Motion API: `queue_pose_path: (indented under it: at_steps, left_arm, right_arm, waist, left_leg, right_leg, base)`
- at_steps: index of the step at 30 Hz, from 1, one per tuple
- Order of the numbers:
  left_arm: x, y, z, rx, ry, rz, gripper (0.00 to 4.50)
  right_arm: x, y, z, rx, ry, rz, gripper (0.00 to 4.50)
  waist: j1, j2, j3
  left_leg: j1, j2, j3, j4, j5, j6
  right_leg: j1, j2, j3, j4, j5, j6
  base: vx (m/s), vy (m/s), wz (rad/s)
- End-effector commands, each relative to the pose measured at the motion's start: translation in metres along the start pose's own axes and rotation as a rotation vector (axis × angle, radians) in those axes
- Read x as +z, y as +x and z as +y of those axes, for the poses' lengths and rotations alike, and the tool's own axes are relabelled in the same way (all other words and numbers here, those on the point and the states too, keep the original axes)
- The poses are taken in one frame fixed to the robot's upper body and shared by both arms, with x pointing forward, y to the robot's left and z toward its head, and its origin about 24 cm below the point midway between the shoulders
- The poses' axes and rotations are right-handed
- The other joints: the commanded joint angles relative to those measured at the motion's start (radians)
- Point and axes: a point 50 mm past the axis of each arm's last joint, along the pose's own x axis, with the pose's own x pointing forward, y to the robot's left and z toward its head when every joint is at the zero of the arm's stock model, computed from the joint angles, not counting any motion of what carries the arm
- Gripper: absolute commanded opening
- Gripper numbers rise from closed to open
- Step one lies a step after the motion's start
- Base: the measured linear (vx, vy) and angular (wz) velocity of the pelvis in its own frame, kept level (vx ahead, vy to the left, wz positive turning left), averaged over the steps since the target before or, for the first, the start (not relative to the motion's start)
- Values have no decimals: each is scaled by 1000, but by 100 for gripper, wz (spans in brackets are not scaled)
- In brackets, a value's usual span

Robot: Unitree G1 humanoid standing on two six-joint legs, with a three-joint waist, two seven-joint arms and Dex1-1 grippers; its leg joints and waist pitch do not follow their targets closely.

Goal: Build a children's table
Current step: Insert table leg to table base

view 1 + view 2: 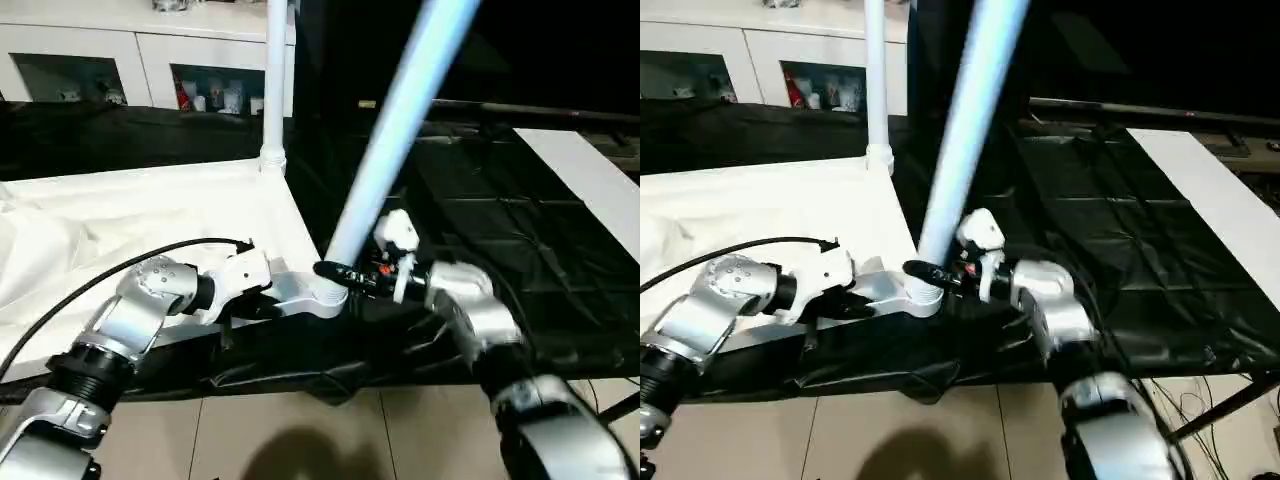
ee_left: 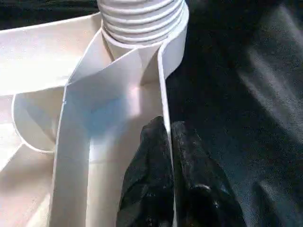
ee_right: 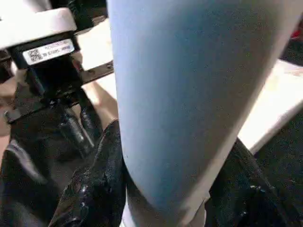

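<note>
1. My left gripper (image 2: pixel 168 156) is nearest me, pinched narrow on the thin side wall of the upturned tabletop (image 1: pixel 150 215), just beside the near corner socket (image 1: pixel 322 292). The wall sits between my two black fingers.
2. My right gripper (image 3: pixel 165 189) is clamped around the tilted leg (image 1: pixel 400 120) just above that same socket, one finger (image 3: pixel 102 179) on each side of the tube. The jaws stand at mid width, matching the tube.
3. The leg's threaded foot sits in the socket, yet the tube leans well away from upright, toward my right.
4. As I judge it, turning the leg at this lean could cross the threads or jam it. A hard push could also drag the tabletop off my thin left pinch.
5. Beyond the socket, at the far corner, another leg (image 1: pixel 275 80) stands upright.
6. Behind that, a white glass-door cabinet (image 1: pixel 120 60).
</note>
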Motion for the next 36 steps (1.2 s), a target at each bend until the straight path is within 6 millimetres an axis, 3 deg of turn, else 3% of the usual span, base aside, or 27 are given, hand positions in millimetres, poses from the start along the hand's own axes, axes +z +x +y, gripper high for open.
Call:
queue_pose_path:
  at_steps: [1,6,15,20,22,23,26,28,29,30,31,32,33,34,35,36]
  left_arm:
    - [11,-2,1,-45,100,25,0]
    - [16,-2,1,-88,130,23,0]
    - [17,-4,-5,-177,133,-3,0]
    - [16,-3,-3,-172,136,14,0]
    - [14,-2,-1,-149,129,24,0]
    - [12,-1,0,-130,114,30,0]
    - [10,0,4,-83,73,36,0]
    - [9,2,10,-18,9,29,0]
    - [8,2,12,8,-13,29,0]
    - [8,3,14,28,-40,20,0]
    - [8,4,15,48,-71,15,0]
    - [8,6,18,84,-108,18,0]
    - [8,9,22,136,-168,31,0]
    - [8,13,25,184,-223,38,0]
    - [8,14,26,203,-246,41,0]
    - [8,18,28,237,-284,46,0]
  right_arm:
    - [-45,-10,12,50,123,212,185]
    - [-50,-14,20,199,122,276,185]
    - [-60,-22,30,307,157,308,185]
    - [-66,-21,29,263,142,328,185]
    - [-67,-19,26,193,136,322,185]
    - [-70,-18,22,99,125,329,185]
    - [-71,-16,13,-55,141,316,185]
    - [-71,-16,4,-209,182,292,185]
    - [-72,-16,2,-258,199,285,185]
    - [-72,-16,-1,-315,215,281,185]
    - [-73,-16,-3,-368,229,279,185]
    - [-74,-16,-6,-433,255,278,185]
    - [-76,-14,-8,-526,294,276,185]
    - [-76,-11,-9,-575,313,275,185]
    - [-76,-10,-9,-594,319,274,185]
    - [-76,-7,-10,-629,323,276,185]
  waist:
    - [-1,24,-41]
    - [6,23,-41]
    - [13,24,-36]
    - [17,27,-30]
    - [17,25,-34]
    - [15,25,-30]
    - [3,25,-23]
    - [-18,29,-16]
    - [-23,31,-17]
    - [-32,48,-15]
    - [-49,62,-12]
    - [-44,76,-11]
    - [-8,86,-5]
    - [17,79,-3]
    - [-4,4,-15]
    - [1,3,-7]
  left_leg:
    - [9,14,-2,-74,-322,3]
    - [8,16,-2,-76,-322,6]
    - [14,18,-5,-80,-368,0]
    - [25,16,-10,-84,-423,-11]
    - [30,14,-9,-86,-410,-11]
    - [29,14,-9,-88,-410,-13]
    - [39,7,-15,-86,-469,-26]
    - [56,0,-25,-75,-547,-30]
    - [54,-1,-30,-77,-558,-31]
    - [71,7,-40,-81,-633,-28]
    - [52,24,-59,-107,-718,-29]
    - [33,41,-67,-132,-775,-31]
    - [-49,72,-58,-225,-928,-40]
    - [-38,64,-35,-239,-929,-36]
    - [54,9,-15,-130,-760,-39]
    - [115,-23,-26,-19,-619,-52]
  right_leg:
    - [37,-73,57,-92,-334,-165]
    - [40,-75,57,-90,-313,-176]
    - [36,-78,56,-98,-388,-163]
    - [31,-80,54,-108,-482,-136]
    - [33,-81,54,-114,-491,-127]
    - [31,-80,53,-116,-497,-125]
    - [24,-80,41,-132,-629,-80]
    - [17,-81,5,-165,-758,-19]
    - [25,-80,-7,-171,-767,-4]
    - [27,-77,-35,-186,-735,-5]
    - [59,-69,-59,-171,-634,-15]
    - [85,-65,-52,-129,-545,-36]
    - [144,-47,-15,59,-224,-72]
    - [122,-32,2,82,-228,-67]
    - [33,-67,56,-37,-594,-44]
    - [-44,-120,41,-145,-887,-54]
  base:
    - [0,0,0]
    - [0,0,0]
    - [0,0,0]
    - [0,0,0]
    - [0,0,0]
    - [0,0,0]
    - [0,0,0]
    - [-68,8,-10]
    - [-69,16,-12]
    - [-57,47,-16]
    - [-44,58,-17]
    - [-44,58,-17]
    - [-103,32,-14]
    - [-84,-32,6]
    - [-84,-32,6]
    - [21,-87,-2]
